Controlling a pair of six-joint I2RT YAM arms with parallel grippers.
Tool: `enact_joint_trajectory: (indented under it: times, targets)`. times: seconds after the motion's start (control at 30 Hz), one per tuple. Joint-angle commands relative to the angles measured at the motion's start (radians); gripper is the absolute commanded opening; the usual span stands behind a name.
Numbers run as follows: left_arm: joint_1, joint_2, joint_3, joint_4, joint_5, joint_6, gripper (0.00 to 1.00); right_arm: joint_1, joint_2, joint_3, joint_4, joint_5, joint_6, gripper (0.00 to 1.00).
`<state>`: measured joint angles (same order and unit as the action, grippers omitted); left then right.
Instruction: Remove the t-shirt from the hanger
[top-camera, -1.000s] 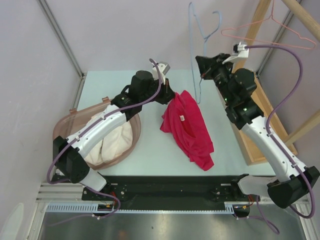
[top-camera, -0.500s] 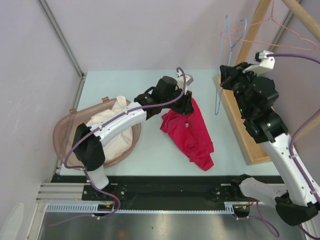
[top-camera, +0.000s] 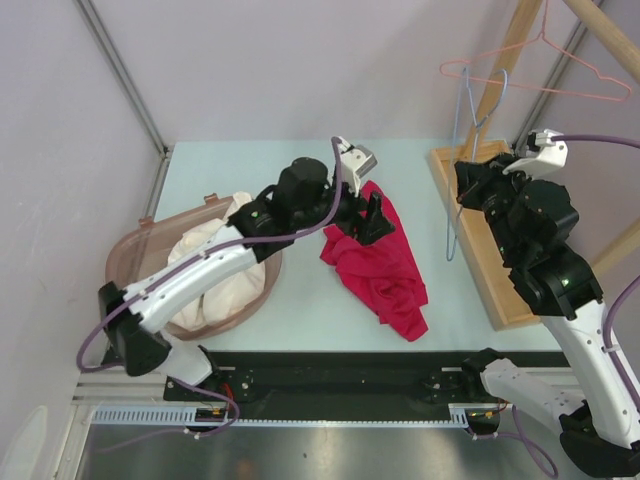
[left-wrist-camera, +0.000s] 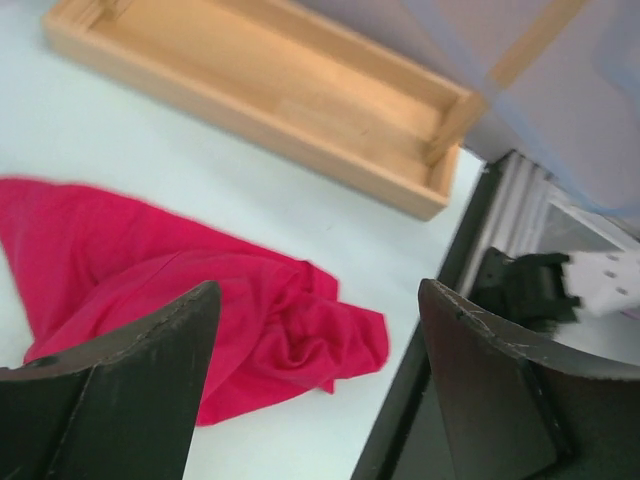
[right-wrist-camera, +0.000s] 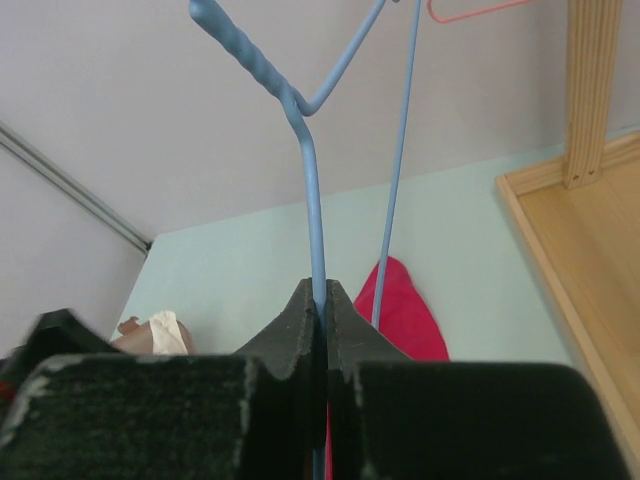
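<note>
Top view first: shows the red t-shirt (top-camera: 385, 270) lying crumpled and loose on the counter (top-camera: 300, 300), left of the wooden tray (top-camera: 480, 270) and apart from it, fully off the blue hanger (top-camera: 462, 150). Finds the left claw (top-camera: 372, 215) spread wide over the cloth's far part, on the side away from the tray, holding nothing; could snag a fold and drag the cloth if lifted carelessly. Puts the right claw (top-camera: 465, 185) over the tray's far end, pinching the hanger; risks knocking the pink hanger (top-camera: 540, 80) overhead, or letting the thin wire twist in so narrow a pinch. Left wrist view: confirms parted fingers (left-wrist-camera: 130, 380) with the t-shirt (left-wrist-camera: 200, 290) bunched below, soft, matte, deeply creased, short of the tray (left-wrist-camera: 300, 110). Right wrist view: shows the claw (right-wrist-camera: 322, 295) pressed together on the hanger wire (right-wrist-camera: 308, 170), with red cloth (right-wrist-camera: 400, 305) beyond, left of the tray.
</note>
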<state>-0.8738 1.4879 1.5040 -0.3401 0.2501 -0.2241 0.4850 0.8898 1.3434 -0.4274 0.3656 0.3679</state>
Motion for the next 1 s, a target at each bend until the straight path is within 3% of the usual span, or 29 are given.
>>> enact_joint_trajectory:
  times: [0.0,0.17,0.3,0.47,0.7,0.97]
  targets:
    - [-0.088,-0.158,-0.057,0.119,0.044,0.084,0.86,0.000,-0.012,0.007,-0.027,0.015,0.032,0.00]
    - [-0.230,-0.213,-0.053,0.119,-0.073,0.181,0.91,0.001,-0.011,0.007,-0.059,0.050,0.100,0.00]
    - [-0.356,-0.189,-0.010,0.122,-0.344,0.275,0.94,0.001,-0.003,0.017,-0.125,0.140,0.213,0.00]
    - [-0.462,-0.065,0.094,0.079,-0.555,0.413,0.96,0.009,-0.006,0.000,-0.160,0.182,0.397,0.00]
    - [-0.475,0.038,0.180,0.081,-0.600,0.451,0.95,0.035,-0.014,-0.010,-0.215,0.233,0.546,0.00]
    - [-0.475,0.150,0.266,0.035,-0.667,0.466,0.89,0.064,-0.009,-0.015,-0.254,0.260,0.598,0.00]
